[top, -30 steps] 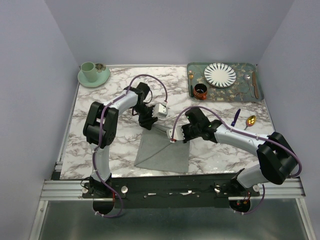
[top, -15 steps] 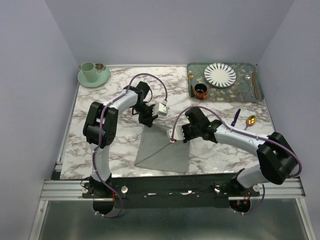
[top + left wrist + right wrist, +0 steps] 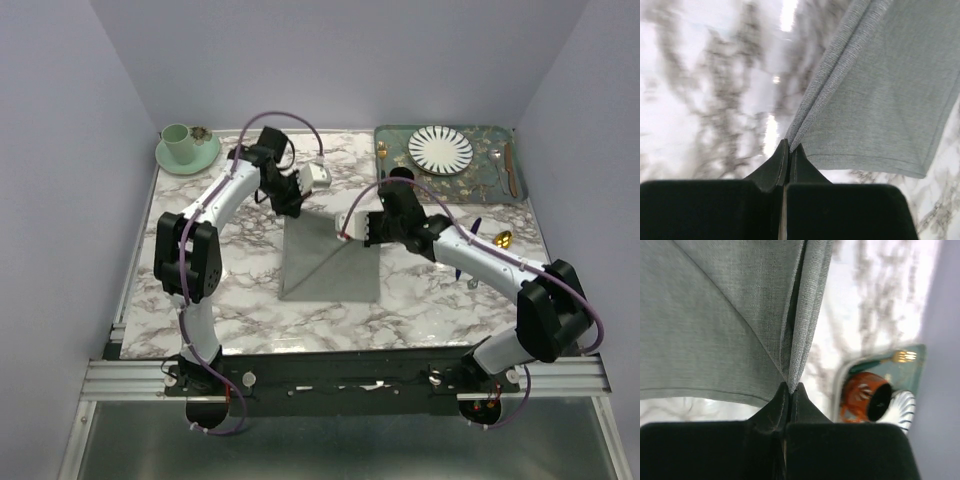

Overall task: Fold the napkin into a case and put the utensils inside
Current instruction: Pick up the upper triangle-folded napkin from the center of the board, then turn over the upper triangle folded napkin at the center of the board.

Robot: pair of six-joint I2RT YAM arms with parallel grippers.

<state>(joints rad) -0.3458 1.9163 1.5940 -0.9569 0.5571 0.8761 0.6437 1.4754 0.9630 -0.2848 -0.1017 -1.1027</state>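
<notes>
**Top external view: both claws clamped on the napkin's far corners**

From above I see the napkin [image 3: 330,270] near the middle of the marble table [image 3: 440,312], with a diagonal crease across it; its near edge lies flat. The left claw [image 3: 297,207] has the far left corner; my left wrist camera shows its tips pressed together on layered cloth [image 3: 880,100]. The right claw [image 3: 346,233] has the far right corner; it too is fully closed on stacked folds of the grey cloth [image 3: 715,315]. The utensils lie on the table to the right of the napkin, apart from it; the blue-handled one [image 3: 476,224] is partly hidden behind the right arm, with the gold spoon [image 3: 503,239] beside it. Further back on the right is the green tray [image 3: 455,194], holding the striped plate [image 3: 440,148], a small gold fork [image 3: 381,152] and an orange cup [image 3: 865,395]. A mint cup [image 3: 178,140] on its saucer stands at the far left corner.
</notes>
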